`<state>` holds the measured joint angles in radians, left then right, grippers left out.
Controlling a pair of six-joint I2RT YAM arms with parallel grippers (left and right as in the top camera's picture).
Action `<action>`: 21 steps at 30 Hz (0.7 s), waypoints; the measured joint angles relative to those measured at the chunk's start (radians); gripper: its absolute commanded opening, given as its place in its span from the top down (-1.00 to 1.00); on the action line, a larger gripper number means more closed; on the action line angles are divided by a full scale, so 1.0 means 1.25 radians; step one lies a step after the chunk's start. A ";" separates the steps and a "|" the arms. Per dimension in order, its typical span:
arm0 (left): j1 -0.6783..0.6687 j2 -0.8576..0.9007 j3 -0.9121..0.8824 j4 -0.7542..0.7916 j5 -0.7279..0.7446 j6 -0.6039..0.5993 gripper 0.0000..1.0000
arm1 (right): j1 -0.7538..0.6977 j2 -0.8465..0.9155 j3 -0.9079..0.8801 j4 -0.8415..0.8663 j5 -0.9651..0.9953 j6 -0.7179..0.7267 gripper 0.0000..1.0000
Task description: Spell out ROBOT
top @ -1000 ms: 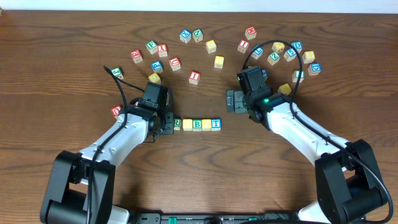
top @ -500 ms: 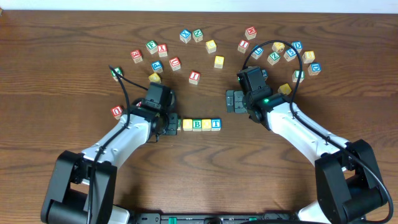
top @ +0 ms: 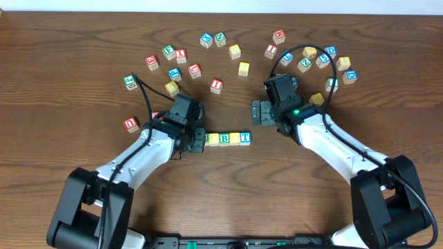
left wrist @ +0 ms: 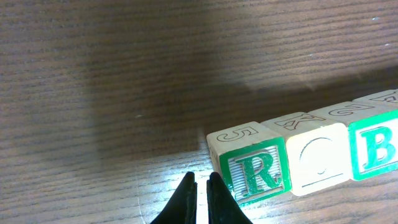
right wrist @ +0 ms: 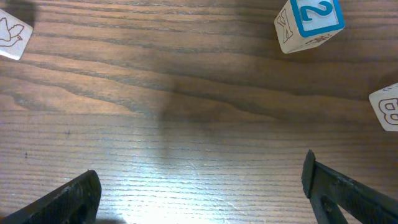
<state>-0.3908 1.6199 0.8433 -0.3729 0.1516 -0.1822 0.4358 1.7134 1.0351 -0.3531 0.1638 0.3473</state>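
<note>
The R cube (left wrist: 254, 171), plain in the left wrist view, is hidden overhead under the left gripper (top: 197, 140) at centre frame. In the left wrist view the right edge cuts the B cube (left wrist: 375, 149), and the bottom edge cuts the fingers. In the right wrist view the blue 2 cube (right wrist: 310, 22) is cropped at the top. There a line-drawing cube (right wrist: 12, 36) is cropped at the upper left, and another cube (right wrist: 387, 113) at the right edge. Overhead, letters on several scattered cubes (top: 309, 52) are too small to read.
</note>
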 measured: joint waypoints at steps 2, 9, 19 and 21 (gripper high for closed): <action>0.000 0.000 0.000 0.000 0.000 0.000 0.84 | 0.000 0.000 0.000 0.000 0.000 0.000 -0.99; 0.011 0.000 0.000 -0.001 -0.028 0.000 0.83 | 0.000 0.000 0.000 -0.001 0.000 0.000 -0.99; 0.092 0.000 0.000 -0.005 -0.043 0.000 0.84 | 0.000 0.000 0.000 -0.001 0.000 0.000 -0.98; 0.097 0.000 0.000 -0.005 -0.043 0.000 0.84 | 0.000 0.000 0.000 -0.002 0.000 0.000 -0.99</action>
<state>-0.2695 1.6199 0.8433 -0.3794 0.0982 -0.1825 0.4358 1.7134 1.0351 -0.3553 0.1638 0.3473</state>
